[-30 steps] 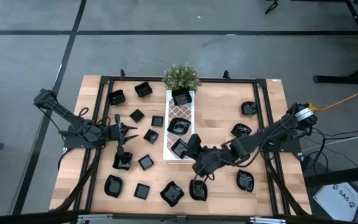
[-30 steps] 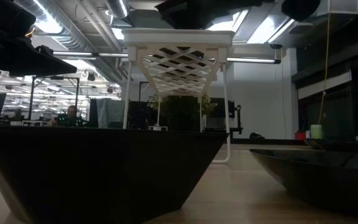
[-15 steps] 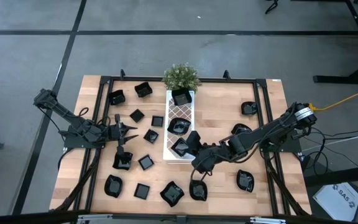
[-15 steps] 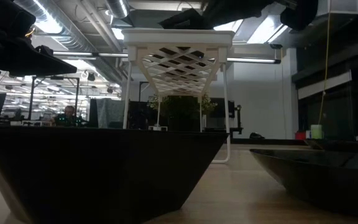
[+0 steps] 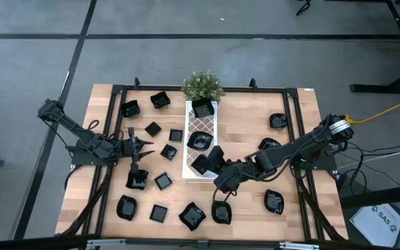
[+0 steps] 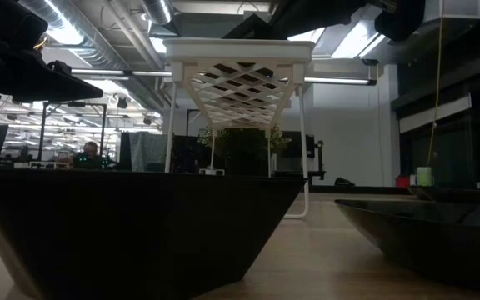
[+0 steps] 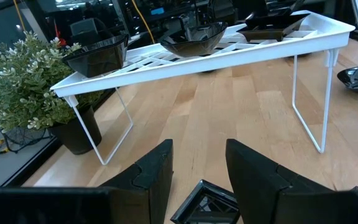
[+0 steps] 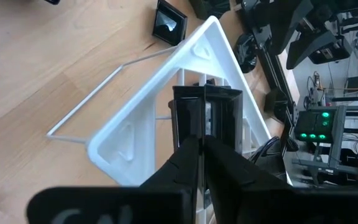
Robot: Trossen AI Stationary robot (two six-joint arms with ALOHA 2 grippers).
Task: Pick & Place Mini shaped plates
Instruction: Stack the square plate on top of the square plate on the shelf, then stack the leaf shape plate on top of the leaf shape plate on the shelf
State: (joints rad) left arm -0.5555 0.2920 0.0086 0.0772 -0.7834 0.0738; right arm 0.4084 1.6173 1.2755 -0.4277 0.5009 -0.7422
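Note:
A long white lattice tray (image 5: 201,125) stands mid-table and carries three black mini plates: a square one at its far end (image 5: 202,107), a round one (image 5: 198,141), and a square one (image 5: 201,164) at its near end. My right gripper (image 5: 212,162) reaches in from the right and is shut on that near square plate (image 8: 205,109). My left gripper (image 5: 142,145) hovers open left of the tray, above loose plates, with a square plate (image 7: 207,202) just below its fingers. Several more black plates lie scattered on the wood. My right gripper pinches the near wall (image 8: 202,127) of the square plate between its two fingers. The fingers slant down from the table's near right. The plate sits upright on the near end of the tray (image 8: 166,93).
A small green potted plant (image 5: 202,85) stands at the tray's far end. Loose plates lie left of the tray (image 5: 169,151), along the near edge (image 5: 192,216) and on the right (image 5: 278,121). A black frame (image 5: 290,104) borders the table. Two plates (image 6: 132,225) sit close to the low camera.
My right arm has edged slightly toward the far edge, its gripper staying at the tray's near end with the square plate. My left arm has kept still.

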